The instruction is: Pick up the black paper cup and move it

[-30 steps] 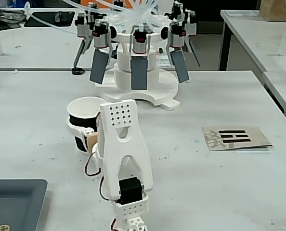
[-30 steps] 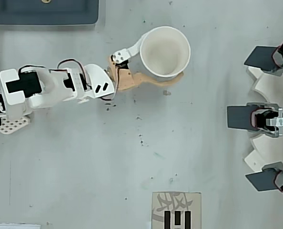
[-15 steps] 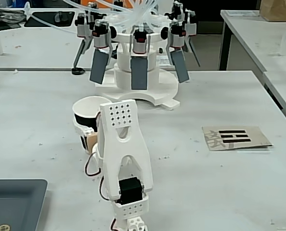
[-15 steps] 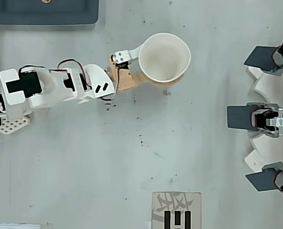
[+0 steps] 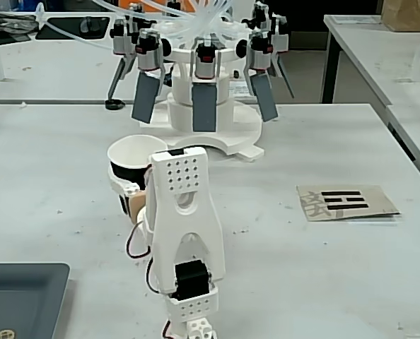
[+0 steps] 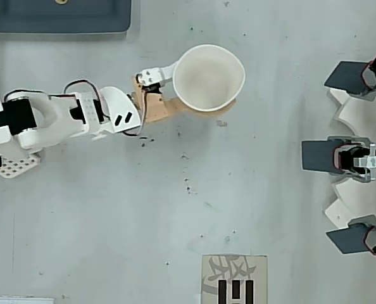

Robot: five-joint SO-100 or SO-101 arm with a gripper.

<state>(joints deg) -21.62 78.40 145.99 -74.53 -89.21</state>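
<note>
1 black paper cup (image 6: 208, 77) stood upright on the grey table (image 6: 112, 209), mouth up, its white inside empty in the overhead view. In the fixed view its white rim and inside showed above a band of its black wall (image 5: 129, 171), the rest hidden behind the white arm (image 5: 185, 226). The gripper (image 6: 204, 88) enclosed the cup: 1 white finger (image 6: 157, 74) lay along the rim on the tray side and 1 tan finger (image 6: 204, 113) curved under the opposite edge, both apparently touching the wall. The jaws stood nearly shut and appeared closed onto it; whether the base had left the table could not be told.

Judgement: the step in hand was securing and lifting. Paper wall deforms easily, so squeeze should be light, just enough to stop slip. Lift should go straight up before any sideways travel, keeping the cup level. The grey-paddled machine (image 6: 359, 155) stood well apart, and the dark tray (image 6: 58, 16) and printed card (image 6: 233, 278) were also clear of the cup.
</note>
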